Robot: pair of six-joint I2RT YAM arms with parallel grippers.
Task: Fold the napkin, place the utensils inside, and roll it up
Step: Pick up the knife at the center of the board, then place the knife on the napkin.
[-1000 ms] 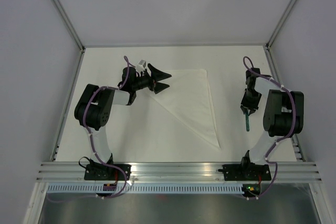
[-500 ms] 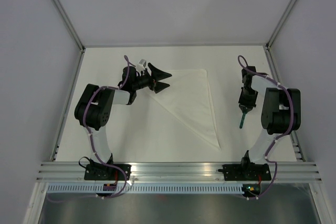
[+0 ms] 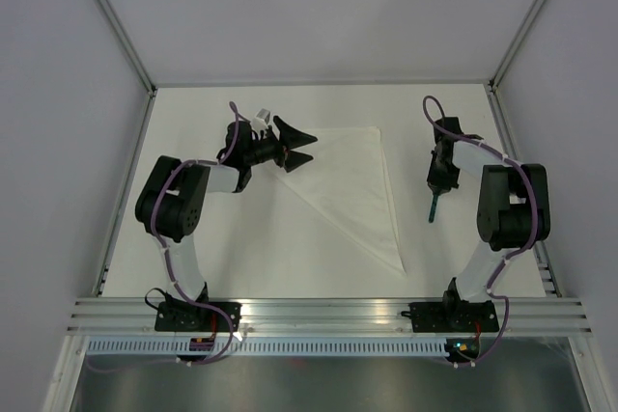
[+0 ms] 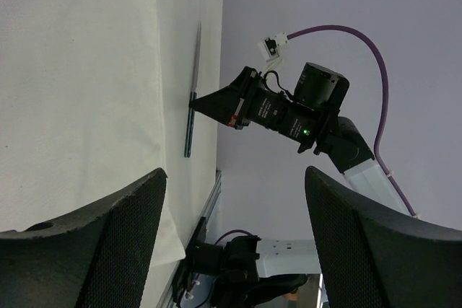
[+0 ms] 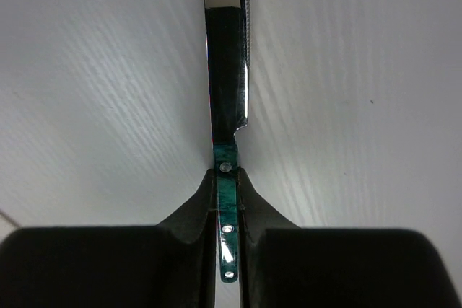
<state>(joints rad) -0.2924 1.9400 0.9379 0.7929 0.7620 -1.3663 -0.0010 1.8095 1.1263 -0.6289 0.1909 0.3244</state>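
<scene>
The right gripper has its two black fingers pressed in from either side on the teal-green handle of a knife. The pinch sits just past one silver rivet, and a short stub of handle with more rivets runs back between the fingers. The shiny blade, serrated along one edge, reaches straight out beyond the fingertips, low over the pale table; whether it touches the surface cannot be told. From above, this gripper points back toward the near edge on the right side of the table, with the knife sticking out of it as a thin dark green stick, well apart from the napkin. A purple cable arcs over that arm's wrist. The left gripper has its fingers spread wide with nothing between them. It sits at the left corner of the napkin; it is held well above the cloth. The napkin is folded into a white triangle lying flat in the middle of the table between the two arms. One edge runs along the far side, and its long point reaches toward the near edge.
</scene>
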